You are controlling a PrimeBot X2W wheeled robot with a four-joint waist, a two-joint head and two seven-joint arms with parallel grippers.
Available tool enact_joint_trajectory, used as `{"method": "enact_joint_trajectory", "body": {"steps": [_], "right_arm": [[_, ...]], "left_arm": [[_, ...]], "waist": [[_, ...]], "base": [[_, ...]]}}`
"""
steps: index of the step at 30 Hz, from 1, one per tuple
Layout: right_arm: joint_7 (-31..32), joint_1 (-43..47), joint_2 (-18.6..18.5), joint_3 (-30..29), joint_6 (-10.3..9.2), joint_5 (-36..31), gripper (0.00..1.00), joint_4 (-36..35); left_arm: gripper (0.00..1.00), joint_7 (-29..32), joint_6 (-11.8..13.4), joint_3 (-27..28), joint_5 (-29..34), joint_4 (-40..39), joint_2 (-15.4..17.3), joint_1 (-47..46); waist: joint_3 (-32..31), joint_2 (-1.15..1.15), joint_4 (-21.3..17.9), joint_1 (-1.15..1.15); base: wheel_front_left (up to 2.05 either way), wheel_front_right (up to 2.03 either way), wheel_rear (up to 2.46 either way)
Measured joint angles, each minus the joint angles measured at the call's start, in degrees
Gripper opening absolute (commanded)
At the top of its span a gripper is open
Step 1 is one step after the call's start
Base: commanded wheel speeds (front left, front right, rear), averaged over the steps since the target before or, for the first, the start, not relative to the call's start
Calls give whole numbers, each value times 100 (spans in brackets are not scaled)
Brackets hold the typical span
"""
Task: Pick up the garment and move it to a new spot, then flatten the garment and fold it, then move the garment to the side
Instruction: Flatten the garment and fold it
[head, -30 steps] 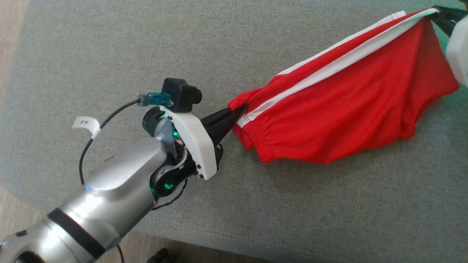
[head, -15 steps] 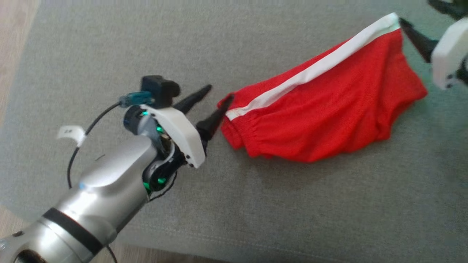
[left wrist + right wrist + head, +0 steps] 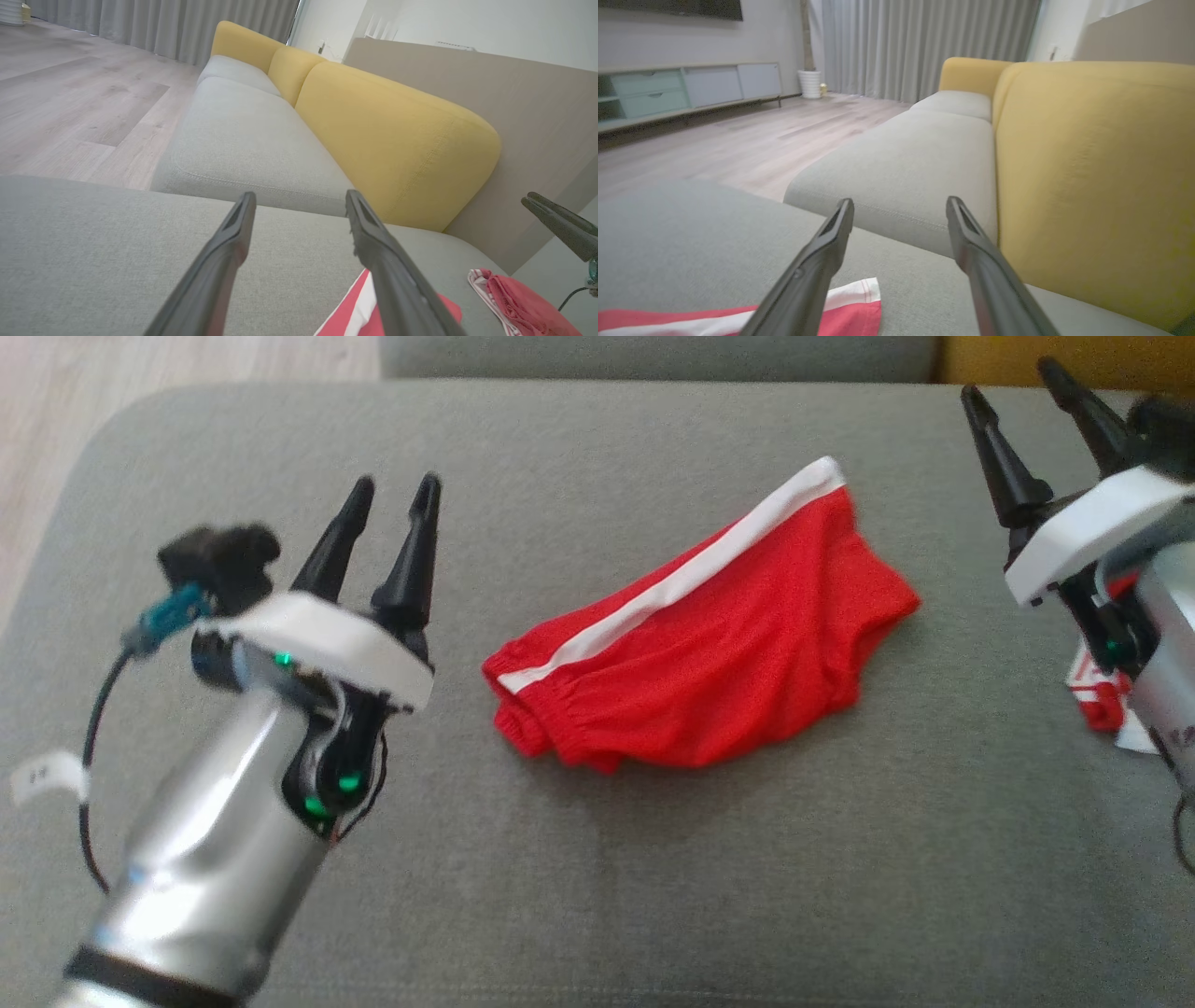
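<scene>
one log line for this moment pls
garment: lying on grey cushion, unheld | left gripper: open, empty | right gripper: open, empty

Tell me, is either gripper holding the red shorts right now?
No, the left gripper and right gripper both stand open, clear of the red shorts lying on the grey cushion.

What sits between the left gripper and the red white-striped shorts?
Nothing: in the head view, bare grey sofa cushion separates the left gripper from the red white-striped shorts.
</scene>
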Motion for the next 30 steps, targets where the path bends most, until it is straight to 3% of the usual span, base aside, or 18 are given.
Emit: {"method": "enact_joint_trajectory", "body": {"steps": [5,14,18,21,30], "right_arm": [[-8,1025,448,-1863,0,-1121,100,-463],[-13,3426,1582,-3905,0,-2983,100,-1483],[-13,3969,1957,-4348,0,-3539,100,-1912],[23,4346,2176,-4602,0,-3824,100,-2134],[286,4807,2397,-4843,0,-4166,100,-2691]], "left_arm": [[100,0,98,907,743,-309,-233,948],[100,0,51,2075,1953,-838,-764,2500],[100,0,-100,2407,2263,-866,-1054,2932],[100,0,-267,2505,2687,-842,-1093,3203],[100,0,-617,2905,3129,-826,-1363,3431]], "waist": [[-301,0,-315,0],[-789,0,-816,0],[-860,0,-919,0],[-863,0,-961,0],[-828,0,-916,0]], "base": [[0,0,0],[0,0,0],[0,0,0],[0,0,0],[0,0,0]]}}
